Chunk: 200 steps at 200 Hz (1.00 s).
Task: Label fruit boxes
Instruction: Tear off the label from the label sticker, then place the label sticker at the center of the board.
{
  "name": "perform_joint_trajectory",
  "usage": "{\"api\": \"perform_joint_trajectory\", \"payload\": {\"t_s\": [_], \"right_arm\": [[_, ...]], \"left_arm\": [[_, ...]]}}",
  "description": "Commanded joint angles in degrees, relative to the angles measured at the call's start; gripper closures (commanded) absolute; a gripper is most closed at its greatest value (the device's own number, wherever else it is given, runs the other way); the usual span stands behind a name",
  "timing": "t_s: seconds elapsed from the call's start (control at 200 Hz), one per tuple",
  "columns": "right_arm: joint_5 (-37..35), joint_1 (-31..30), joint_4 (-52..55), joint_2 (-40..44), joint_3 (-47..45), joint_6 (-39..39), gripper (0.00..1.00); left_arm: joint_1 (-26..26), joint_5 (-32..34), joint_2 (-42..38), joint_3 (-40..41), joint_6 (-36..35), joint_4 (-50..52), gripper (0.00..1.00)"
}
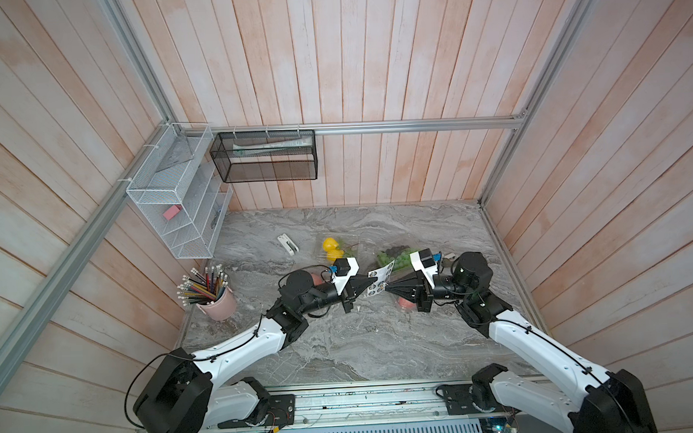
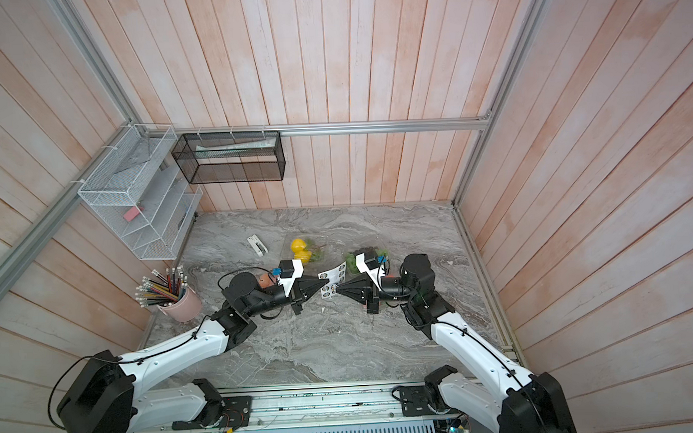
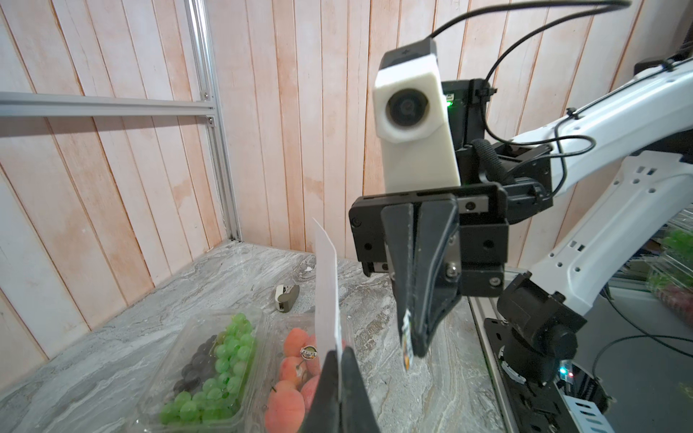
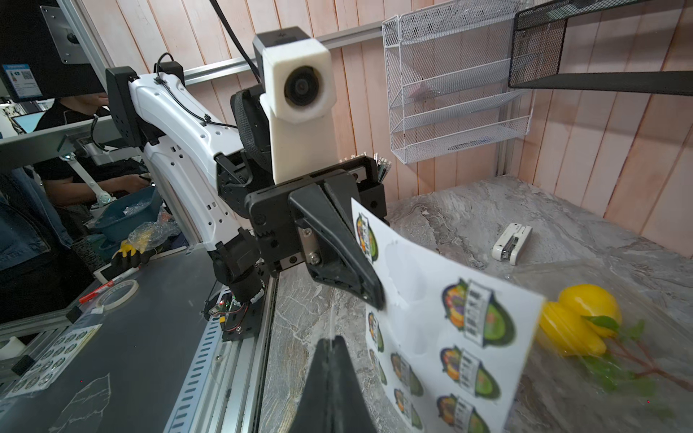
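Above the middle of the table, my left gripper [image 1: 375, 282] [image 3: 339, 352] is shut on the edge of a white sticker sheet [image 1: 380, 276] [image 4: 450, 318], holding it upright. Facing it, my right gripper [image 1: 387, 289] [image 4: 333, 339] is shut on one small sticker [image 3: 407, 350], clear of the sheet. The fruit boxes lie below. The yellow-fruit box [image 1: 332, 247] [image 4: 585, 322] is behind the left gripper. The grape box [image 1: 398, 257] [image 3: 210, 367] is behind the right gripper. A red-orange fruit box [image 3: 296, 375], with a sticker on its lid, lies beneath the grippers. Another red-orange box [image 2: 266, 279] is mostly hidden under the left arm.
A small white stapler-like device [image 1: 288, 243] lies at the back left of the marble table [image 1: 341, 344]. A pink cup of pencils [image 1: 217, 297] stands at the left edge. On the walls hang a white wire rack [image 1: 177, 199] and a black mesh basket [image 1: 263, 157].
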<state>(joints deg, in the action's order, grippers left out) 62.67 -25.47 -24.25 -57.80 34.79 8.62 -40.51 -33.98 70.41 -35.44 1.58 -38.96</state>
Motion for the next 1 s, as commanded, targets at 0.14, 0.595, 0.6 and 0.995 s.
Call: {"api": "perform_joint_trajectory", "payload": {"t_s": [0.14,0.595,0.6,0.995], "right_arm": [[-3.2,4.2,1.1,3.8,-1.1,8.2,1.00],[-8.7,6.0,14.0,-1.0,4.5,8.7,1.00],[-8.8,6.1,14.0,-1.0,4.5,8.7,1.00],[-10.5,7.8,15.7,0.2,3.2,8.2,1.00]], "left_arm": [[0.1,1.7,-2.8,0.4,16.8,15.4,1.00],[0.0,0.2,8.3,-0.7,35.6,27.0,1.00],[0.0,0.3,8.5,-0.7,35.5,27.1,1.00],[0.0,0.4,21.5,-8.0,33.0,34.5,1.00]]}}
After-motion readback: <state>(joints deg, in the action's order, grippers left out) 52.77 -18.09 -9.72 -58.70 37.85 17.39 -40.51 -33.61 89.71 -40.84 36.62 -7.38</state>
